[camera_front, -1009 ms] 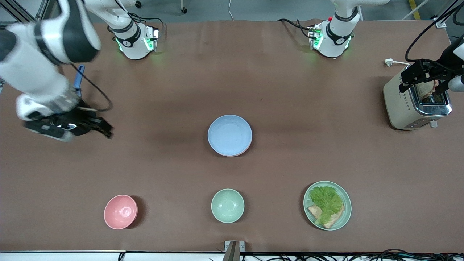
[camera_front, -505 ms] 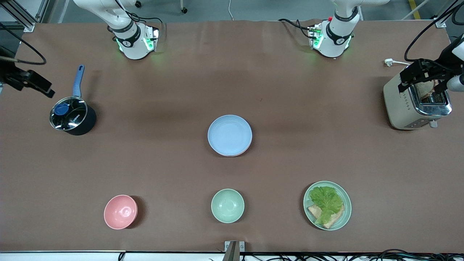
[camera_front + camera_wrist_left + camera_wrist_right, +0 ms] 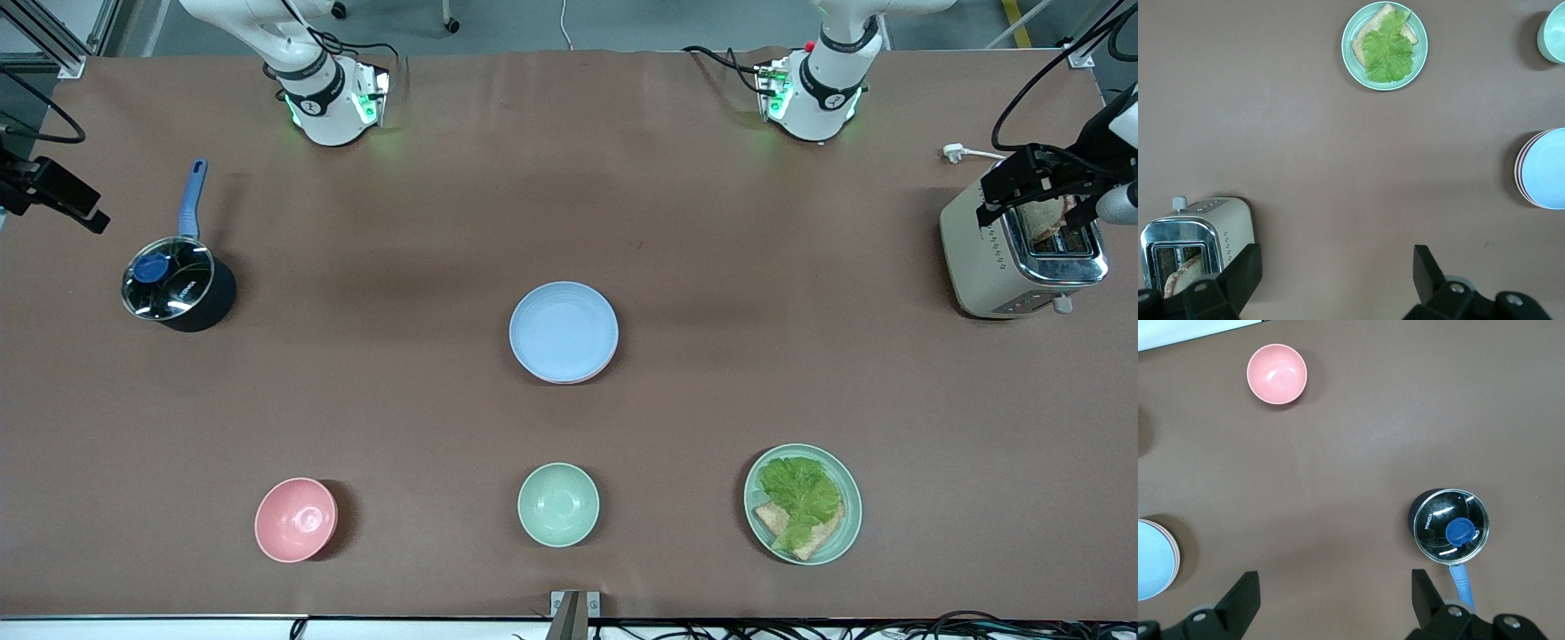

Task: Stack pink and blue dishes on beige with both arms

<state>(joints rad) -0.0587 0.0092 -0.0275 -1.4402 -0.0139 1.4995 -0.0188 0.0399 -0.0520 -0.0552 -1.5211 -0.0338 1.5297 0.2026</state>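
Note:
A pale blue plate (image 3: 564,331) lies on top of a stack at the table's middle. The pink plate's rim (image 3: 599,370) peeks out from under it. The stack also shows in the left wrist view, blue plate (image 3: 1546,168) over pink rim (image 3: 1518,167), and in the right wrist view, blue plate (image 3: 1150,560). No beige plate shows by itself; whatever lies under the pink one is hidden. My right gripper (image 3: 62,197) hangs open and empty over the edge at the right arm's end of the table, beside the pot. My left gripper (image 3: 1036,200) hangs open and empty over the toaster.
A dark pot (image 3: 173,286) with a glass lid and blue handle stands at the right arm's end. A cream toaster (image 3: 1013,258) stands at the left arm's end. Nearest the front camera are a pink bowl (image 3: 296,519), a mint bowl (image 3: 558,504) and a mint plate (image 3: 849,524) with lettuce and bread.
My right arm has swung away from over the pot toward the table's end edge, uncovering the pot. The left arm and the plates have not moved.

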